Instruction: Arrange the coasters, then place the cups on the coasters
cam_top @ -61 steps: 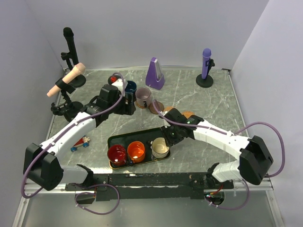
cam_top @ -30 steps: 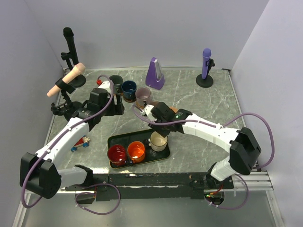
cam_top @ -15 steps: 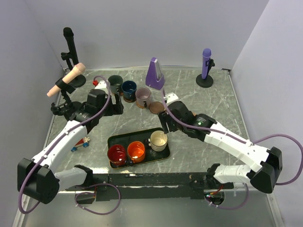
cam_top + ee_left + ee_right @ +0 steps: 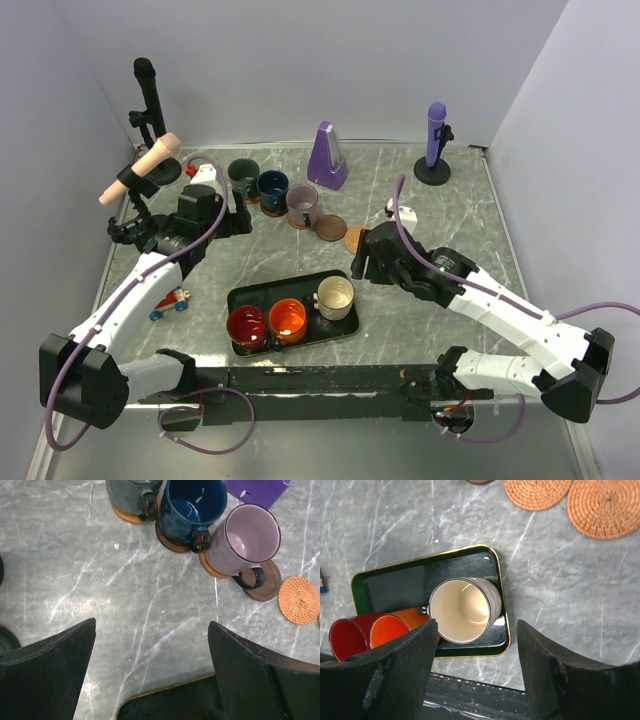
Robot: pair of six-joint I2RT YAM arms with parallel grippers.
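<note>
Right gripper (image 4: pixel 476 622) backed off the cream cup (image 4: pixel 462 611); you have it released, cup directly below it in the black tray (image 4: pixel 390 587). Left gripper (image 4: pixel 151 625) also released, empty; lilac cup (image 4: pixel 247 540) sits on a coaster (image 4: pixel 209 569) ahead and right of it.

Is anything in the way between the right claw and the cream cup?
Nothing visible. The right gripper hangs open above the cream cup in the black tray, only air between. The orange cup sits close on its handle side, which might crowd one finger.
</note>
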